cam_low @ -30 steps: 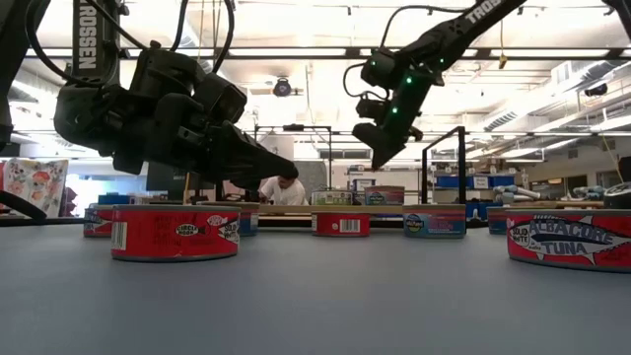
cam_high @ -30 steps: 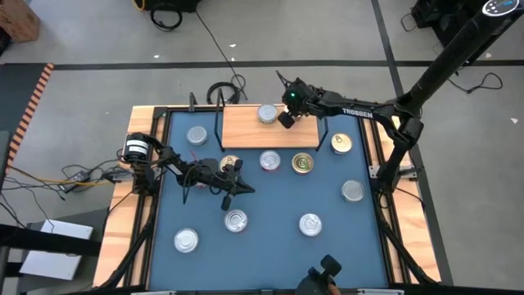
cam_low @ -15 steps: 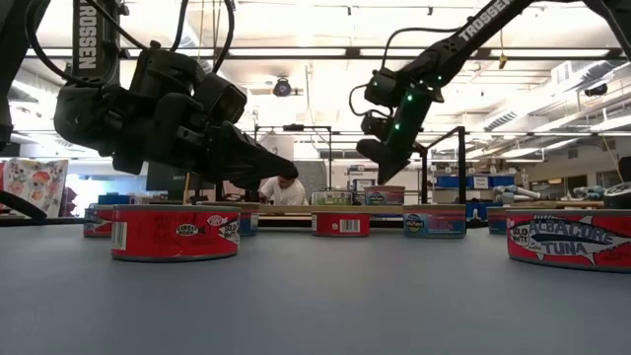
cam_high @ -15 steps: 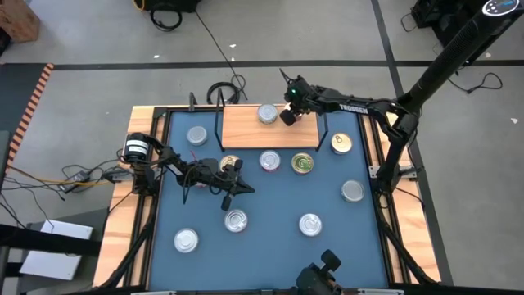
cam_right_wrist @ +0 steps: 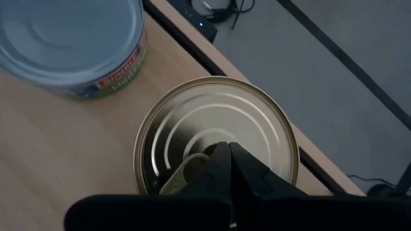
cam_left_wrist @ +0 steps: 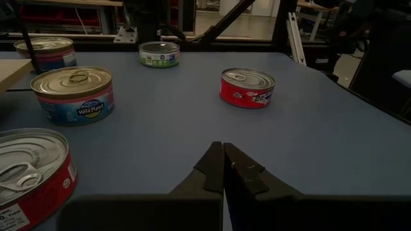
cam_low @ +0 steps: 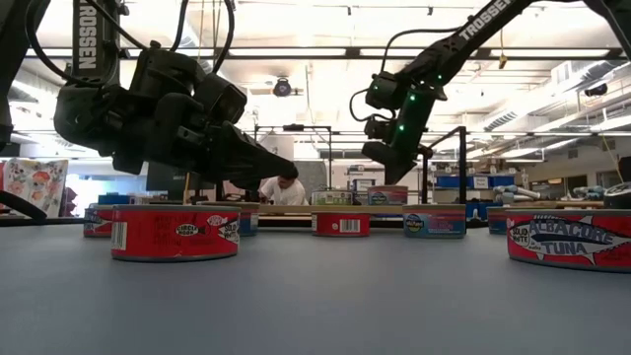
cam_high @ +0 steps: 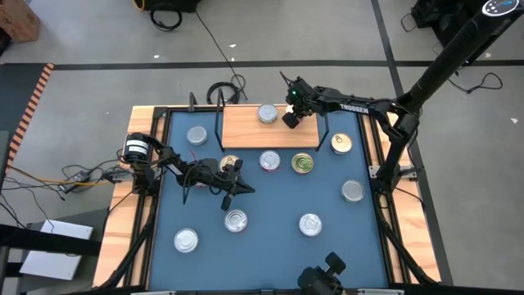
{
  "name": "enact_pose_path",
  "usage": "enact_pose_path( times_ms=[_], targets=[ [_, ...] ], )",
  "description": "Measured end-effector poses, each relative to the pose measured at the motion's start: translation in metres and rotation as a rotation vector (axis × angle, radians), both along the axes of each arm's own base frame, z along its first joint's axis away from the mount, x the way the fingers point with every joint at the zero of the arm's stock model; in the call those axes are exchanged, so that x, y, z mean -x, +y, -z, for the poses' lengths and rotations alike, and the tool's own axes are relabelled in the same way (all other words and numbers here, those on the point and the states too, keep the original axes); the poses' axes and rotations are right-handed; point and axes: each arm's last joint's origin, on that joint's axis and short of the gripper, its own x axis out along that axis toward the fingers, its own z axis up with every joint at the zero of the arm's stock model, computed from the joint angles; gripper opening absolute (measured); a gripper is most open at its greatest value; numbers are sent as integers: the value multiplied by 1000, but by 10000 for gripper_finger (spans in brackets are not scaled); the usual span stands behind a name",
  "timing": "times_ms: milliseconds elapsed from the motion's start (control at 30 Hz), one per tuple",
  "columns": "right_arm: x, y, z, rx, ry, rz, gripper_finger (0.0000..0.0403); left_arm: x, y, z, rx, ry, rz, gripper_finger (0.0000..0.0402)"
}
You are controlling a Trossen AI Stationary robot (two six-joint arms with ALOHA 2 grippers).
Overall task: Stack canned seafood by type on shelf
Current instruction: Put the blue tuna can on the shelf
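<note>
Hovering: right hand [cam_right_wrist: 228, 154] now pinched together, empty, over gold tin [cam_right_wrist: 218, 131] on shelf [cam_high: 246, 127] | placement looks finished | left hand [cam_left_wrist: 223, 157] together, waiting above table [cam_high: 270, 213]

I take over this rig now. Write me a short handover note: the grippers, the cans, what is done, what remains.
Right gripper: shut, empty, above a gold-topped tin on the shelf.
Left gripper: shut, empty, low over the blue mat on the left side.
Shelf: that gold tin beside a silver-topped tin, side by side, not stacked.
Mat: nine tins lie scattered.
Done: two tins are on the shelf.
Left: move the others onto the shelf and stack them by type.
</note>
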Motion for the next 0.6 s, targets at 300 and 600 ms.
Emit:
enact_pose_path(
  times_ms=[300,600],
  targets=[
    [-4,5,0,-1,1,-10,4,0,0,0,0,0,0,5],
    [-12,12,0,23,-12,-31,4,0,0,0,0,0,0,5]
  ],
)
